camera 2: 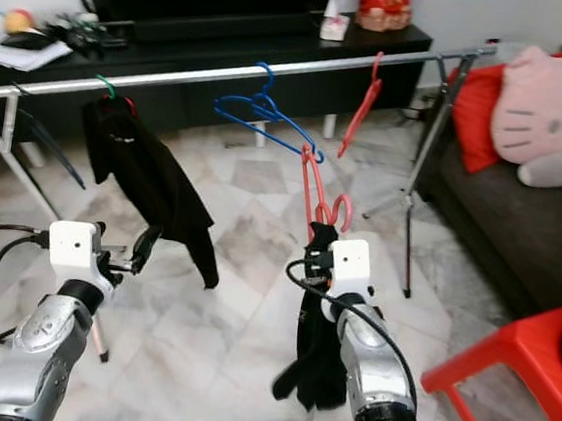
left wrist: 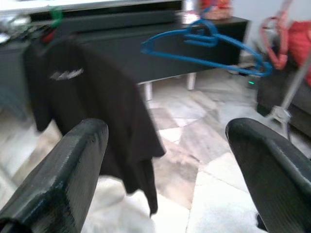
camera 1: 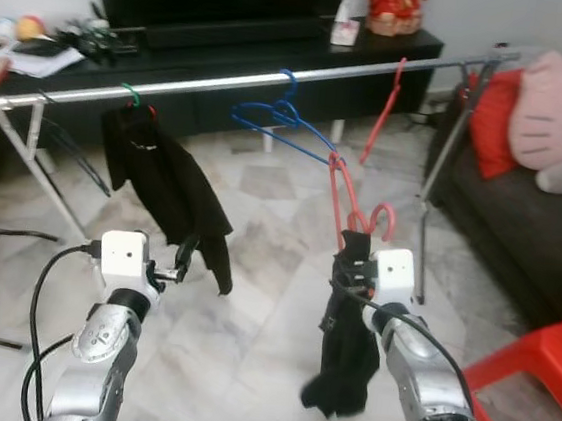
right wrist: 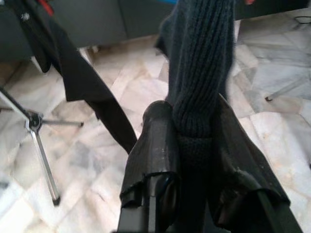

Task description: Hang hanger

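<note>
My right gripper (camera 1: pixel 351 256) is shut on a red hanger (camera 1: pixel 346 199) draped with a dark knit garment (camera 1: pixel 341 363). In the right wrist view its fingers (right wrist: pixel 155 141) pinch the knit cloth (right wrist: pixel 199 63). The hanger stands upright, below and in front of the silver clothes rail (camera 1: pixel 224 82), with its hook (camera 1: pixel 385 222) curling beside my wrist. A blue hanger (camera 1: pixel 283 117), another red hanger (camera 1: pixel 385 106) and a black shirt (camera 1: pixel 168 189) hang on the rail. My left gripper (camera 1: pixel 187 257) is open and holds nothing, low in front of the shirt (left wrist: pixel 92 97).
A black TV stand (camera 1: pixel 276 64) runs behind the rail. The rack's legs (camera 1: pixel 442 157) stand at right and at left (camera 1: pixel 39 170). A dark sofa (camera 1: pixel 521 226) with a red cushion and a pink plush lies right. A red stool (camera 1: pixel 535 373) is at lower right.
</note>
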Tool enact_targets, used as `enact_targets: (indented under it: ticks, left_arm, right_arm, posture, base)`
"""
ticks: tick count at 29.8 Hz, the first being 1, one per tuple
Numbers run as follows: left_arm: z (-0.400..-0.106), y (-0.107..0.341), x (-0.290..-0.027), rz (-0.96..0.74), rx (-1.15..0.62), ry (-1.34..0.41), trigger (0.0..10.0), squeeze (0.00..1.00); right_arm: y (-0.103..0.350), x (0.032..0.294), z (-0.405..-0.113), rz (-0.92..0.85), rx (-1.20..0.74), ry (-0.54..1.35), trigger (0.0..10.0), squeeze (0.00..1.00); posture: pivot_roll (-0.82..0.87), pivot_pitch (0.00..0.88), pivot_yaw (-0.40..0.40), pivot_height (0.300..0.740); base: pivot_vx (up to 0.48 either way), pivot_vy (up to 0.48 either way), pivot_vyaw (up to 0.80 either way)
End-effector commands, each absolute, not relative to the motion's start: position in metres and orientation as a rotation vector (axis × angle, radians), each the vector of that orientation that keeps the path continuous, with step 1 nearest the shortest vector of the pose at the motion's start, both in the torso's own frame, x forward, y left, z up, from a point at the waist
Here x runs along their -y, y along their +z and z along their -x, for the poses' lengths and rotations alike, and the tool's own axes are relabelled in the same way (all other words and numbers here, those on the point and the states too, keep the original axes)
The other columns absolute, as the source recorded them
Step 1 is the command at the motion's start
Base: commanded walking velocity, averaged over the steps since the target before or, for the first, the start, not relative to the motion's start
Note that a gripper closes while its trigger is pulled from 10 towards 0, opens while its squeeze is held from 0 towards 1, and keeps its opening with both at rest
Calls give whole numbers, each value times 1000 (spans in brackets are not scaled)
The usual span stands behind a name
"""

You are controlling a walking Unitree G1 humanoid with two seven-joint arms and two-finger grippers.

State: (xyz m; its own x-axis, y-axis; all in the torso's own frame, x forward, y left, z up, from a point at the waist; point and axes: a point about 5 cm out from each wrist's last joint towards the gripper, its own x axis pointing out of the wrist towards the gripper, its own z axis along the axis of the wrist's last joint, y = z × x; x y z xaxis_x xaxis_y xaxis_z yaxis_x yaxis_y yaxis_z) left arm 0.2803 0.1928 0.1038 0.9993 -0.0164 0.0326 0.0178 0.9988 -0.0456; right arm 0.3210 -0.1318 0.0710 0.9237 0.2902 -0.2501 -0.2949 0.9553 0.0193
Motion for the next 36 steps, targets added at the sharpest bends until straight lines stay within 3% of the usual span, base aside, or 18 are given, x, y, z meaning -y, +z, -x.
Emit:
enact_targets:
  ticks: [1, 8, 14, 21, 23, 27, 36]
  left_arm:
    - [-283, 110, -187, 45, 60, -35, 10000, 0]
    - [-282, 110, -185, 44, 59, -45, 10000, 0]
    - [-284, 109, -181, 29, 35, -117, 10000, 0]
    - [-281, 99, -172, -13, -60, -283, 10000, 0]
    - [-273, 90, -169, -63, -148, -438, 10000, 0]
    - [-263, 77, -172, -112, -242, -566, 10000, 0]
    - [-252, 62, -175, -41, -351, -657, 10000, 0]
  right_arm:
    - [85, 138, -327, 39, -200, 286, 10000, 0]
    - [86, 132, -327, 41, -205, 335, 10000, 0]
    - [95, 134, -331, 148, -204, 463, 10000, 0]
    - [105, 140, -329, 307, -245, 716, 10000, 0]
    - [118, 151, -331, 403, -239, 837, 10000, 0]
    - [133, 158, -331, 491, -238, 993, 10000, 0]
    - [156, 161, -330, 558, -223, 1166, 10000, 0]
  posture:
    - [-70, 0, 102, 740]
    - [-66, 0, 99, 740]
    - [-79, 0, 101, 740]
    - [-87, 0, 101, 740]
    - [-91, 0, 99, 740]
    - [-93, 0, 95, 740]
    - [-96, 2, 81, 740]
  base:
    - [0, 0, -788]
    - [0, 0, -338]
    - [0, 0, 0]
    - [0, 0, 0]
    - [0, 0, 0]
    - [0, 0, 0]
    - [0, 0, 0]
